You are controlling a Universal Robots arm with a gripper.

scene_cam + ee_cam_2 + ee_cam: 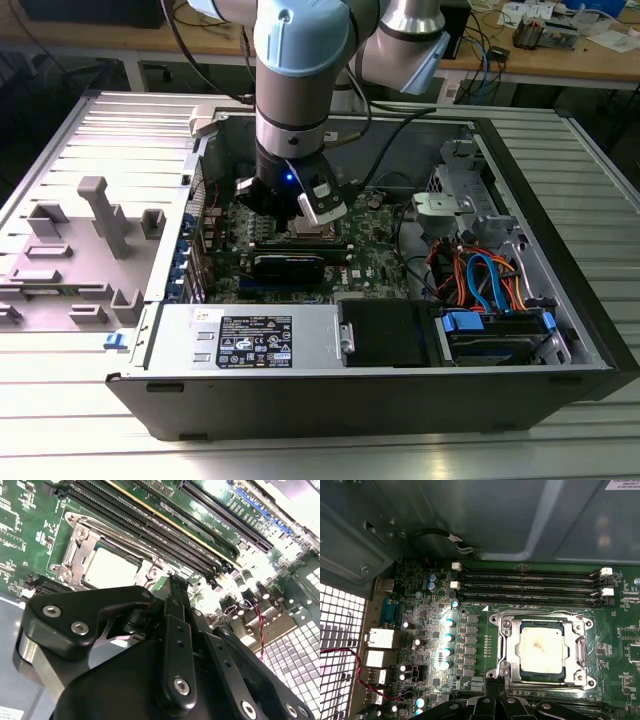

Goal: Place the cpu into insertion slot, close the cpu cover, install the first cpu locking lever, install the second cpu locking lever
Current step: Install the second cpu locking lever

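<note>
The cpu [541, 649] lies flat in the insertion slot [502, 622], dull grey face up, also seen in the second wrist view [109, 566]. The silver cpu cover [509, 645] lies down around it as a frame, its window showing the chip. A thin metal lever rod [581, 652] runs along one side of the socket. My gripper [494, 684] is at the socket's edge, on the side away from the four memory slots, fingers together with nothing visibly between them [172, 580]. In the exterior view the gripper [300, 215] reaches down into the open computer case just above the socket.
Long black memory slots [530, 582] run beside the socket. A silver power supply [250, 345] and a drive bay with orange and blue cables [490, 290] stand on the case's near side. Grey plastic fixtures [90, 230] sit on the exterior view's left. The perforated case panel [340, 645] borders the board.
</note>
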